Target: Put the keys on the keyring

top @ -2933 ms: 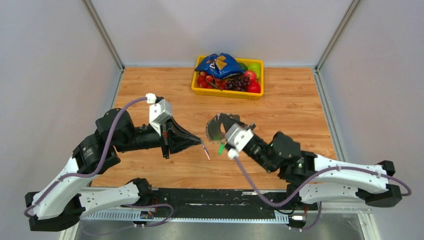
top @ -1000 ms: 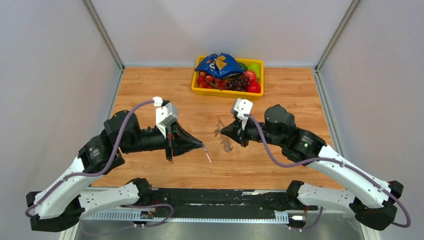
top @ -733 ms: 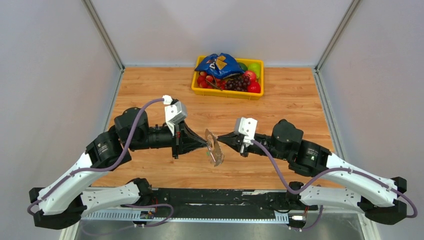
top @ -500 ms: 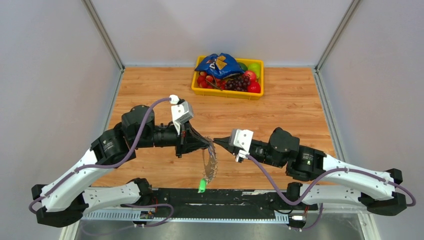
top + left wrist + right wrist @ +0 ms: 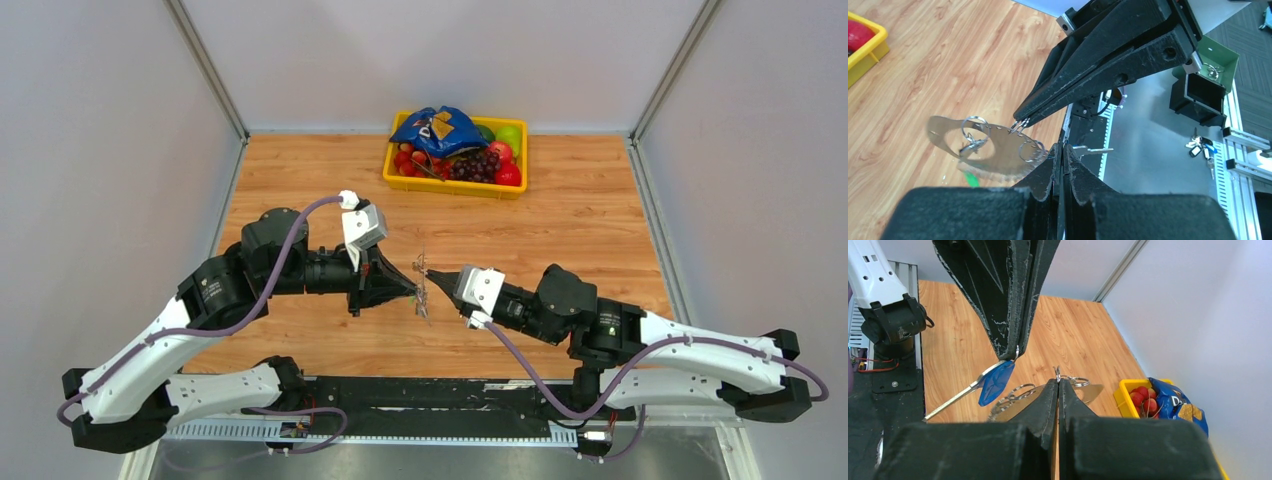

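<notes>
The keyring (image 5: 998, 152) is a thin silver disc with a jagged rim, small holes and wire loops. In the top view it hangs edge-on (image 5: 423, 288) between both gripper tips, above the table. My right gripper (image 5: 1058, 381) is shut on one small wire loop (image 5: 1058, 373) of the keyring. A green key head (image 5: 969, 178) shows under the disc. My left gripper (image 5: 1062, 146) is shut on a blue-headed key (image 5: 996, 382). Its silver shaft (image 5: 1098, 148) sticks out sideways, right beside the disc's rim. The two gripper tips are almost touching.
A yellow tray (image 5: 450, 187) with fruit and a blue snack bag (image 5: 440, 127) stands at the back of the wooden table (image 5: 580, 210). Beyond the table's near edge lie a bunch of keys (image 5: 1200, 145) and a green box (image 5: 1218, 65).
Both arms closed in toward the middle. The keyring swung as the right gripper moved, hung low with the green key half a second ago, and is now edge-on between the tips.
</notes>
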Action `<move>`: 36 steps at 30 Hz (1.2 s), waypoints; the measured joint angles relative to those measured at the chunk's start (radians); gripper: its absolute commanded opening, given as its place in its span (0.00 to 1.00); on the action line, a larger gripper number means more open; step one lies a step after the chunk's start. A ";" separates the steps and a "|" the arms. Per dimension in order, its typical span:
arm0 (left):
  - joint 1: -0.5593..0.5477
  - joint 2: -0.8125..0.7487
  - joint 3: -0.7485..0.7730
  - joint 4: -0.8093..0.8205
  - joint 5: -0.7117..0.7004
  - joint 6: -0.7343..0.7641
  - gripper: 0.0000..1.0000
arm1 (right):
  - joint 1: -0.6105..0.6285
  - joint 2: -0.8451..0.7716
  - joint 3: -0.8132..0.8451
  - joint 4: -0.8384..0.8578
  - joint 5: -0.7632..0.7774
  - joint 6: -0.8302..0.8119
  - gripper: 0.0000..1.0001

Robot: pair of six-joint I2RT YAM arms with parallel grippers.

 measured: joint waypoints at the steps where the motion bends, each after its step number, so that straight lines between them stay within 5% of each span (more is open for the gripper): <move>1: 0.000 0.001 0.002 -0.001 -0.001 0.001 0.08 | 0.003 0.000 0.000 0.003 0.004 -0.002 0.00; 36: 0.000 0.037 0.049 -0.084 -0.088 0.030 0.08 | 0.109 -0.025 -0.016 0.051 0.043 -0.052 0.00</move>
